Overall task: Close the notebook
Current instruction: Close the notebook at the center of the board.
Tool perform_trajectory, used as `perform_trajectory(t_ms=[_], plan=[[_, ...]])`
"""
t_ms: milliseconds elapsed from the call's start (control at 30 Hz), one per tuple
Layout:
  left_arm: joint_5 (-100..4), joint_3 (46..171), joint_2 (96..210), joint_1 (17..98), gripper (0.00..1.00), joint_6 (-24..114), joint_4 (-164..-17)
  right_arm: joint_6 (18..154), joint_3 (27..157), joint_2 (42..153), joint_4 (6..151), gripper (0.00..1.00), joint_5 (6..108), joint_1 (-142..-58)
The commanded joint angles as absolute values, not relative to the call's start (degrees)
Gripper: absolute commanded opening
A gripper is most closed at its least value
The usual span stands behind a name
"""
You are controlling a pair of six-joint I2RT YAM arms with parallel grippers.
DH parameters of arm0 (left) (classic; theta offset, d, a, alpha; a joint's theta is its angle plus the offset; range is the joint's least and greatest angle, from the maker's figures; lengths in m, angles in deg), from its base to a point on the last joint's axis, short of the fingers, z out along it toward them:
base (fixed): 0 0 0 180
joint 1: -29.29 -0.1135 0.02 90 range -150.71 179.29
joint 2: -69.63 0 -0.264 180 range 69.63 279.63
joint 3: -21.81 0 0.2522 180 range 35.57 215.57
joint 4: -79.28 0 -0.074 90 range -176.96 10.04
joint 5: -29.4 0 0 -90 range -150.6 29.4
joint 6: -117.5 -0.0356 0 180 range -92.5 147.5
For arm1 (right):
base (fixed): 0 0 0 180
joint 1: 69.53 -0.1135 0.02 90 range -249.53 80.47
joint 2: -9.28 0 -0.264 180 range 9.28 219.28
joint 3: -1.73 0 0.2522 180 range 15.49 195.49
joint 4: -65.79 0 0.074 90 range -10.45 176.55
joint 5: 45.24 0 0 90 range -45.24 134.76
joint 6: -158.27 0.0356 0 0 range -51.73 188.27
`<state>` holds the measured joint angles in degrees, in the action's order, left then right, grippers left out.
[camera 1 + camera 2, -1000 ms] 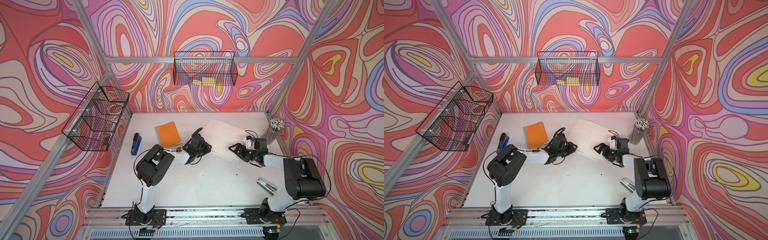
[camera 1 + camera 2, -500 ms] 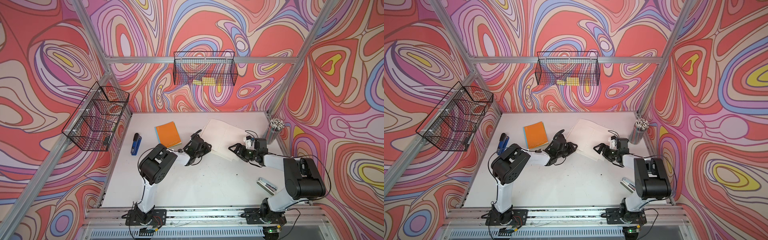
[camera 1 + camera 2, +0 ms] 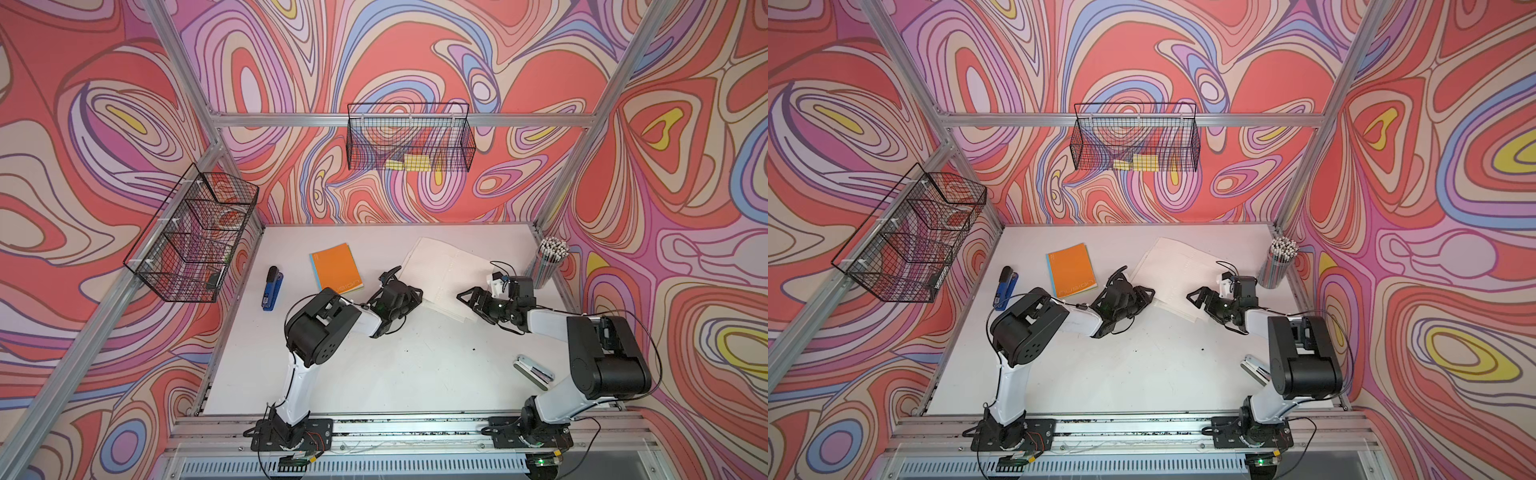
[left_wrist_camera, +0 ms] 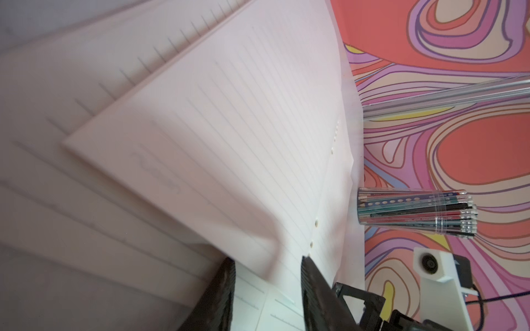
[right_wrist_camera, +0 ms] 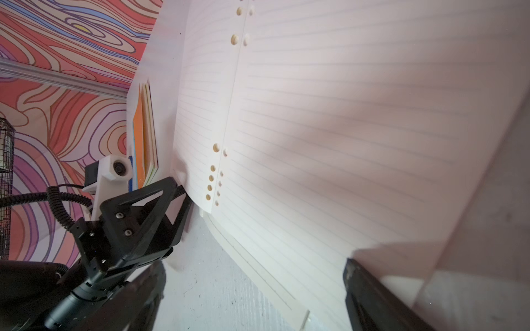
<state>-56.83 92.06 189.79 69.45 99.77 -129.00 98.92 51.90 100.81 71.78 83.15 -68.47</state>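
Toward the back right of the worktop (image 3: 415, 374), the notebook (image 3: 446, 266) lies open, lined pages up. At its near-left edge the left gripper (image 3: 417, 292) has its jaws part-open astride a lifted leaf, clamping nothing, likely to fold it over. The right gripper (image 3: 462, 296), wide open and empty, sits at the near edge, perhaps to steady the notebook.

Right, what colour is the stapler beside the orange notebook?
The stapler is blue, clearest in a top view.

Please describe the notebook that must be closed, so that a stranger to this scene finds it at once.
On the white table, look at the back right, beside the clear cup of pencils. The open notebook lies there, showing pale lined pages. Its neighbour, the orange notebook, is shut and brightly coloured.
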Motion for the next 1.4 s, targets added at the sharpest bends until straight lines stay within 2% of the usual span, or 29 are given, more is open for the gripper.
perform_trajectory(t_ms=[0,133,233,267,567,733,1000,1200,1367], plan=[[-59.52,91.55,192.34,69.98,0.39,103.41,-129.46,98.27,50.74,101.14,73.34,0.98,83.48,-68.26],[-61.77,92.22,191.12,70.36,0.27,103.32,-124.92,98.39,50.66,100.89,73.31,0.98,83.43,-68.26],[-62.61,92.2,190.75,70.59,0.05,102.91,-123.68,98.34,50.48,100.94,73.23,0.98,83.67,-68.27],[-62.69,92.06,190.74,70.6,0.0,102.83,-123.67,98.38,50.39,100.93,73.23,0.98,83.69,-68.3],[-62.4,90.2,188.16,70.78,0.0,99.52,-126.31,98.38,49.87,99.35,73.16,0.98,84.05,-68.26],[-62.59,87.91,182.48,70.95,0.0,95.29,-127.29,98.47,50.43,96.14,75.14,0.98,84.03,-68.2],[-65.63,77.44,172.72,70.95,0.0,94.0,-131.61,99.25,49.9,88.77,78.83,0.98,84.07,-68.72],[-67.47,69.6,163.16,70.95,0.0,91.9,-131.3,100.46,49.34,81.48,82.86,0.98,81.86,-71.81],[-69.56,63.58,152.0,70.91,0.0,89.51,-123.84,103.85,48.46,77.62,83.51,0.98,78.93,-78.17]])
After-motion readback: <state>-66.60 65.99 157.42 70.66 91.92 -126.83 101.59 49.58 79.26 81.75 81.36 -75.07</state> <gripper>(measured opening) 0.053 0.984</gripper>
